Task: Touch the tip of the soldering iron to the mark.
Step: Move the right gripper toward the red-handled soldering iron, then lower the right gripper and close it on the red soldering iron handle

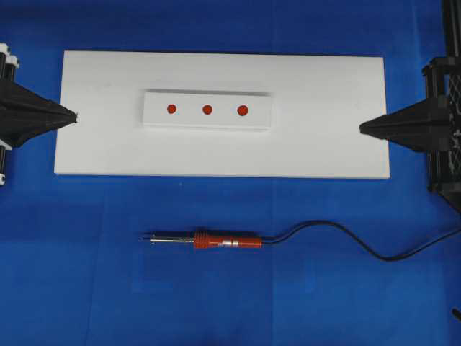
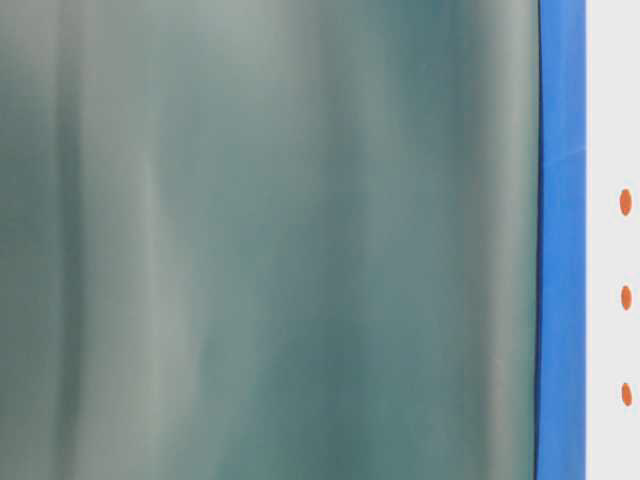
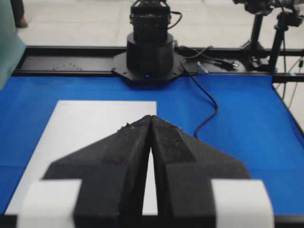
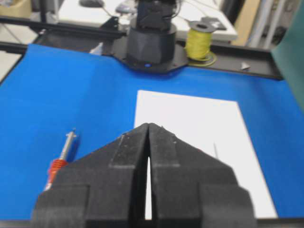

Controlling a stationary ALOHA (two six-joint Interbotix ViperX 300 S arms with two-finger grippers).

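Both grippers, left (image 1: 72,115) and right (image 1: 362,128), fingers together, empty. Soldering iron (image 1: 205,240) lies untouched; trailing cord (image 1: 346,234) may drag tip off the mark (image 1: 207,109).

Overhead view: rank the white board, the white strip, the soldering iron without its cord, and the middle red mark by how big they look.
1. white board
2. white strip, longest after the board and wider than the iron
3. soldering iron, slightly shorter and far slimmer
4. mark, matching its two neighbour dots
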